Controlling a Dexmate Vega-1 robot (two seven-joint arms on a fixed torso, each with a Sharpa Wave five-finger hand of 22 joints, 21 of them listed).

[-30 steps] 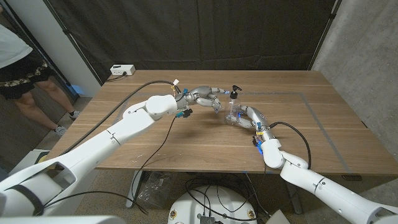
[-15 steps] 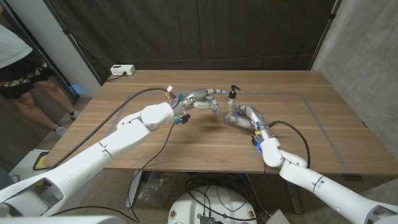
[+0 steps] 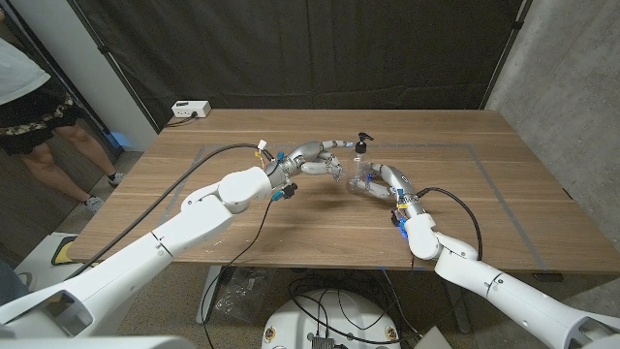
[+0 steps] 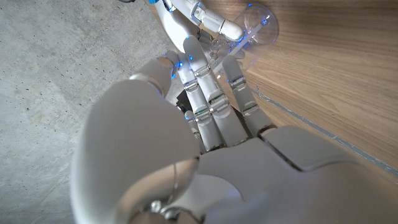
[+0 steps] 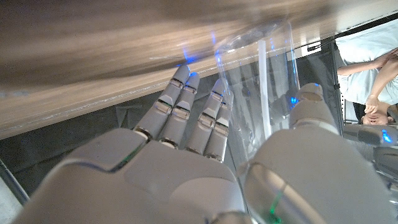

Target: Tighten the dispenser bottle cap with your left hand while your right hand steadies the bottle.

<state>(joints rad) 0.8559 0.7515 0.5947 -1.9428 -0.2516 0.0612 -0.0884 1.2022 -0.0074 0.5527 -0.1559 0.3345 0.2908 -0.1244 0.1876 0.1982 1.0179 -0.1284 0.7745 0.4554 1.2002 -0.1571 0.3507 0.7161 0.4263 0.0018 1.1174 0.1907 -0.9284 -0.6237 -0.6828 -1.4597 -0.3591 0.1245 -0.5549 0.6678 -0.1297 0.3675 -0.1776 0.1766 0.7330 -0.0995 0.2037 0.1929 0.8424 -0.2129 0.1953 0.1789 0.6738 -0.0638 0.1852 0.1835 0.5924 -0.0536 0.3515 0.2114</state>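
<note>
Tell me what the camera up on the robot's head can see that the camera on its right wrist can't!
Only the head view takes in the whole wooden table, the left hand reaching toward the bottle's black pump top, the white box at the far edge, and the dark curtain behind.

Only the right wrist view shows, close up, the thin tube inside the bottle and a person's clasped hands at the edge.

Both show the right hand wrapped around the clear bottle, and the wooden tabletop.
</note>
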